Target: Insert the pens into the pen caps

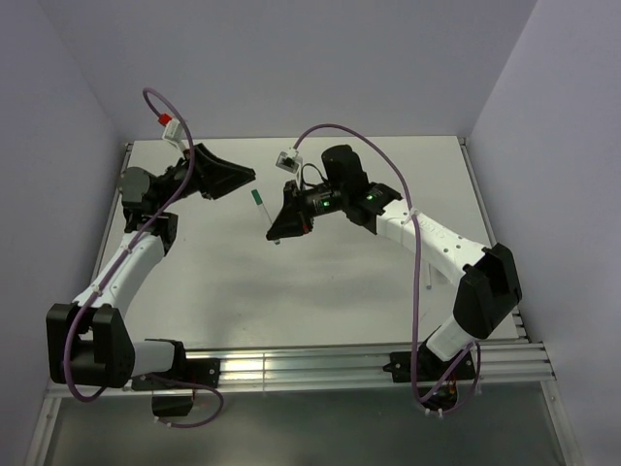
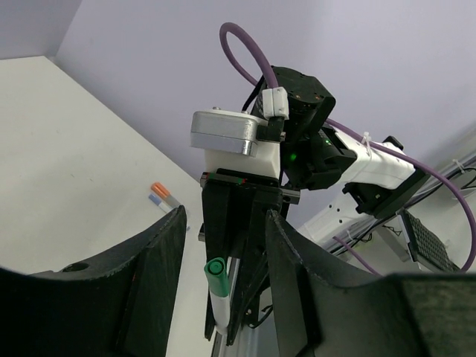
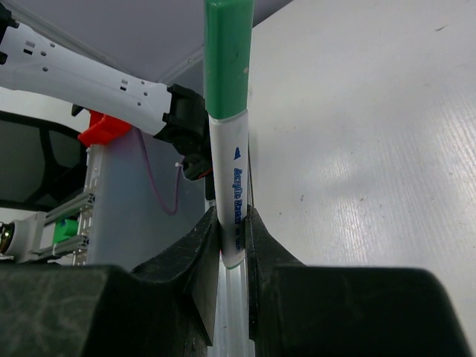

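Above a white table [image 1: 340, 282], the right gripper [image 3: 233, 223] pinches a white pen [image 3: 232, 186] wearing its green cap [image 3: 227, 59], the left gripper [image 2: 225, 223] spread nearby; capping looks done, and the left gripper taking hold of the pen seems next.

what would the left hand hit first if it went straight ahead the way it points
Most likely the pen with the green cap, which sits just ahead, in line with the gap of the open left hand. The right hand holding it comes next. Depth is hard to judge.
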Robot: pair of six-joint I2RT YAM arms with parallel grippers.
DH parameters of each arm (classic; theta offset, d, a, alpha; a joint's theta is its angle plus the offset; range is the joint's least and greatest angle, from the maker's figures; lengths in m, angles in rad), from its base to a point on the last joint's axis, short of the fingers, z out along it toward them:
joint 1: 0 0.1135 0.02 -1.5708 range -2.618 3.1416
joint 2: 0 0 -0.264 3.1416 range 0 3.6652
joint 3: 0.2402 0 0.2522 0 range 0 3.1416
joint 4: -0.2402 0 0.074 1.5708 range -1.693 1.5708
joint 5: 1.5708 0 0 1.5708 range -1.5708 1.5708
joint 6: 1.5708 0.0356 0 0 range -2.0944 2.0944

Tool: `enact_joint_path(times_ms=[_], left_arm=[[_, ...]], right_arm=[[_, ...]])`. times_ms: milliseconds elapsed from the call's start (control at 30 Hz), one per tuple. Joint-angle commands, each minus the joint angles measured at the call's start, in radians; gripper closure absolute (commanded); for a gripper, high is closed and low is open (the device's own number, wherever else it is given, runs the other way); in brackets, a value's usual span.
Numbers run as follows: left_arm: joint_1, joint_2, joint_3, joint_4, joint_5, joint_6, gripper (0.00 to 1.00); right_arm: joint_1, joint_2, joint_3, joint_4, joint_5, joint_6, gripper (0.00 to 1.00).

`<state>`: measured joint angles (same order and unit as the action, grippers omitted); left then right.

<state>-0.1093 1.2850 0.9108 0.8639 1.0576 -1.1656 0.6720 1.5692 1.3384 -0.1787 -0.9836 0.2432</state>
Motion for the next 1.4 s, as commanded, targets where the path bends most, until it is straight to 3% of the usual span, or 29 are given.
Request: enact_joint_path(times_ms=[0,300,700,800,933,1367], left_arm=[[-0.013,-0.035,-0.001,0.000,-0.008,0.018,0.48],[-0.062,-0.041,-0.032,-0.013,-0.004,0.032,0.52],[-0.073,-0.046,-0.096,0.107,-0.022,-0.052,0.72],[-0.073,-0.039,-0.099,0.109,-0.022,-0.060,0.81],[-0.078,-0.030,-0.096,0.101,-0.007,-0.057,1.00],[-0.151,-0.032,-0.105,-0.006,0.099,0.090,1.00]], right_arm=[[0.009,-0.012,0.042,0.048,-0.003,0.005,1.00],[0.008,-0.015,0.042,0.045,0.003,0.007,1.00],[0.006,-0.029,0.035,0.044,0.003,0.005,1.00],[0.000,-0.038,0.030,0.044,0.002,0.007,1.00],[-0.011,-0.047,0.030,0.044,0.011,0.002,1.00],[-0.045,-0.057,0.030,0.044,-0.016,-0.004,1.00]])
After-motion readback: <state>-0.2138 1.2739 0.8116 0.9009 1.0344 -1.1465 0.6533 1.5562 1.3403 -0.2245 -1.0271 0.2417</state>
